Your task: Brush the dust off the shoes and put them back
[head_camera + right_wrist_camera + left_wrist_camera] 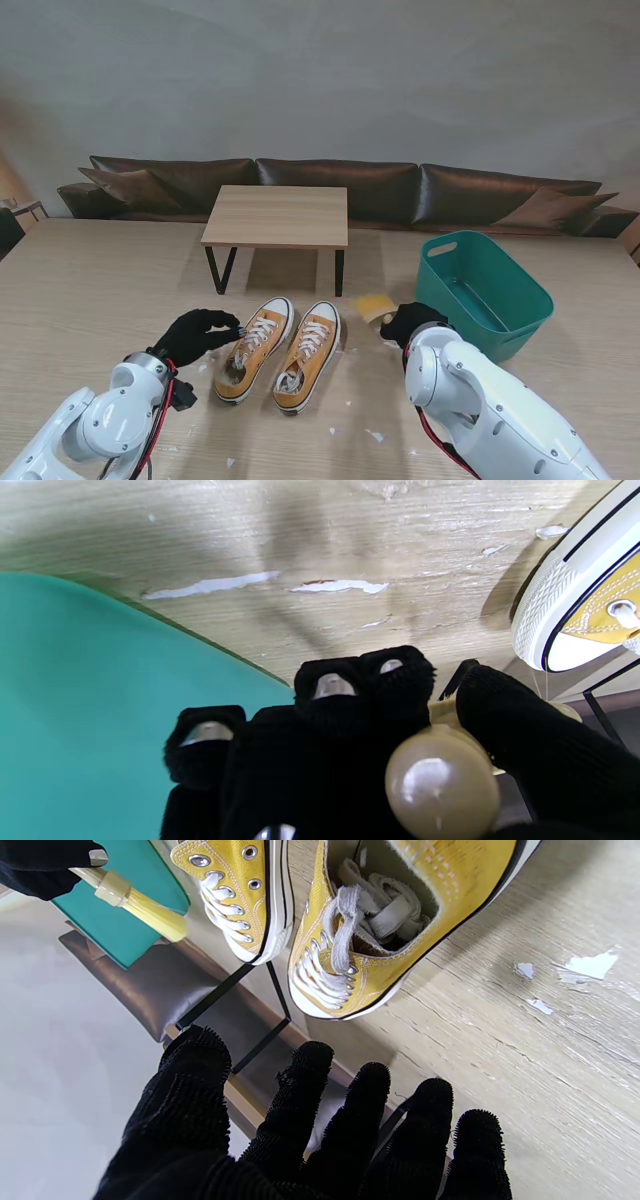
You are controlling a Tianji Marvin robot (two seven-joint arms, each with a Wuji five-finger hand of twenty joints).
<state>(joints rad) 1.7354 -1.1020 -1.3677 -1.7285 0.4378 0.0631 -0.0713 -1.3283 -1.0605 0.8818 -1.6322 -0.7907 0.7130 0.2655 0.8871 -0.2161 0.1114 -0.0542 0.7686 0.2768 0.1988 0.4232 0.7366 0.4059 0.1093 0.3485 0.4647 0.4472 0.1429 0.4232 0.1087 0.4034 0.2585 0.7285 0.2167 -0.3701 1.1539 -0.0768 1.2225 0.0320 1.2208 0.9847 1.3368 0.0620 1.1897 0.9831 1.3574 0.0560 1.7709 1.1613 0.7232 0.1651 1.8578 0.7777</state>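
Two yellow canvas shoes with white laces and white toe caps lie side by side on the table: the left shoe (254,348) (380,925) and the right shoe (307,355) (240,895) (585,590). My left hand (197,334) (310,1130), in a black glove, hovers just left of the left shoe with fingers spread, holding nothing. My right hand (412,322) (360,730) is shut on a brush (376,308) (135,902) with yellow bristles; its round cream handle end (442,782) shows in the right wrist view. The bristles sit right of the right shoe's toe, apart from it.
A teal plastic basket (483,290) (100,705) stands right of my right hand. A small wooden side table (279,216) with black legs stands farther from me, behind the shoes. White patches show where the wooden tabletop's surface has peeled. A dark sofa (330,185) runs along the far edge.
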